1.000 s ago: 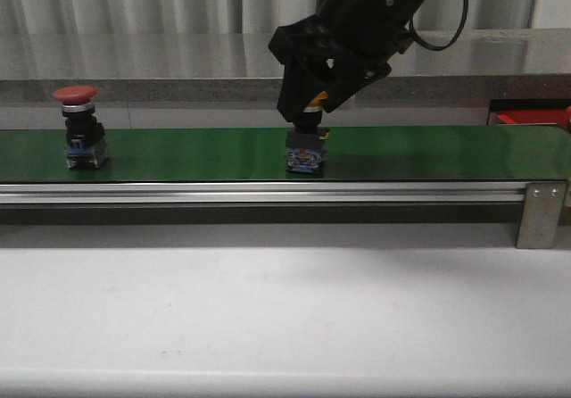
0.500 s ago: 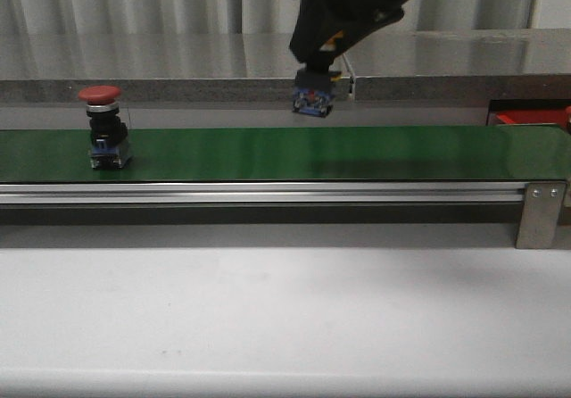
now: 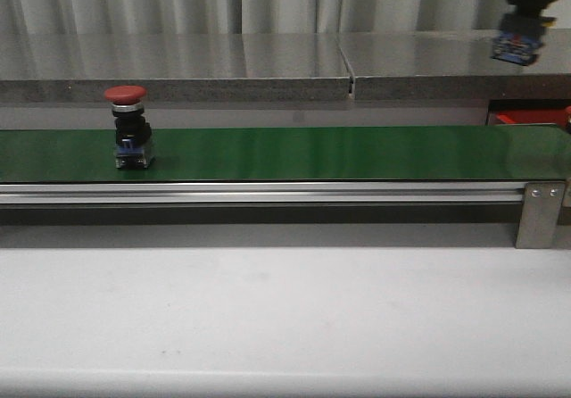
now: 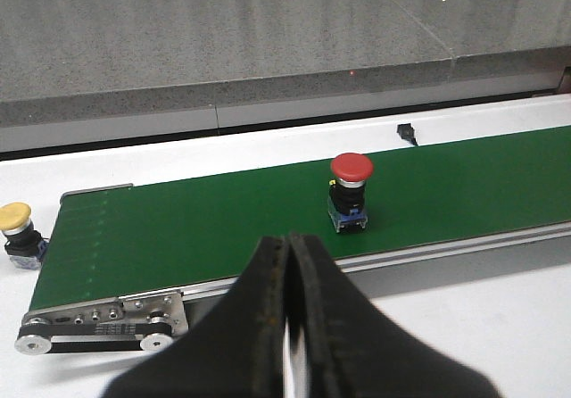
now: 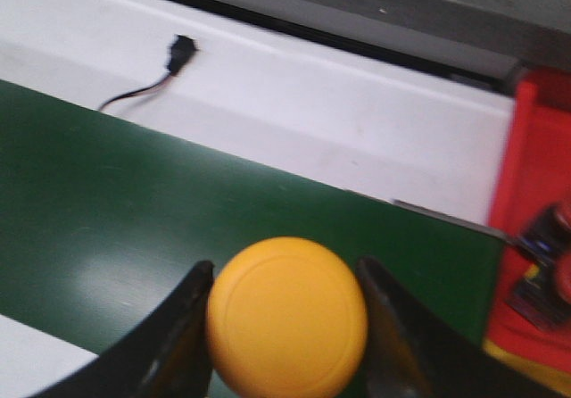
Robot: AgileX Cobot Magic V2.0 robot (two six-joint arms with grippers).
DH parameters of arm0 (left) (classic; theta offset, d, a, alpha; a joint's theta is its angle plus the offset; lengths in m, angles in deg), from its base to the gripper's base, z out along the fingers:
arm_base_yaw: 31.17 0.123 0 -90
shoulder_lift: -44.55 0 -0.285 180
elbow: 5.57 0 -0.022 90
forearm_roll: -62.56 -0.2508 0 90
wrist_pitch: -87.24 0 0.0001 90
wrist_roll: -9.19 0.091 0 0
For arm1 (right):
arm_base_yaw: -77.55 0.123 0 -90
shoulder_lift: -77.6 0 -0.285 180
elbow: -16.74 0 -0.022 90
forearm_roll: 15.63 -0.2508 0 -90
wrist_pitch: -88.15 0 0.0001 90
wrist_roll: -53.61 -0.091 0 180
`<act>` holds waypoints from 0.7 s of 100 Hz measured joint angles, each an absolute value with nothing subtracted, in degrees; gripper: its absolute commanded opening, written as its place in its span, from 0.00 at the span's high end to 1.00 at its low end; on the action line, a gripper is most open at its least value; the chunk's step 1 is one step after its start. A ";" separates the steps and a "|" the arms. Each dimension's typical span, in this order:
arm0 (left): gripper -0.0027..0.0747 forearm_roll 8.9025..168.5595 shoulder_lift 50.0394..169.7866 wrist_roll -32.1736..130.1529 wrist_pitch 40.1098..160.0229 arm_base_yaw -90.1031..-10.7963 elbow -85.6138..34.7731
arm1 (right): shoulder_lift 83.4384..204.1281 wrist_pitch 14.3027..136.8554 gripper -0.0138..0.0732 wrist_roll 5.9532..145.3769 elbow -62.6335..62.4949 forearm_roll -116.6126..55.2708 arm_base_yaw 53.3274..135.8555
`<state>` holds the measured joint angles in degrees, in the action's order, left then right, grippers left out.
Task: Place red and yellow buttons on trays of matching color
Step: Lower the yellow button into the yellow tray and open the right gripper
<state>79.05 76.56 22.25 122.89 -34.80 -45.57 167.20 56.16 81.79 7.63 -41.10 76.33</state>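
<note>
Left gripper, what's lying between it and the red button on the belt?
Nothing stands between the left gripper and the red button: only bare green belt and its metal edge rail, seen in the left wrist view.

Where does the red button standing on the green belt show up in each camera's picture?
Front view: red button on the belt's left part.
Left wrist view: right of centre, on the belt.
Right wrist view: not in it.
Shared landmark: the green belt shows in all three.
</note>
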 measured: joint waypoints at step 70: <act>0.99 79.05 76.56 22.25 122.89 -34.80 -45.57 | 163.34 65.63 0.89 81.71 -9.22 -41.10 55.69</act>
<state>79.05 76.56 22.25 122.89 -34.80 -45.57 163.34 65.63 81.71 -9.22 -41.10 55.69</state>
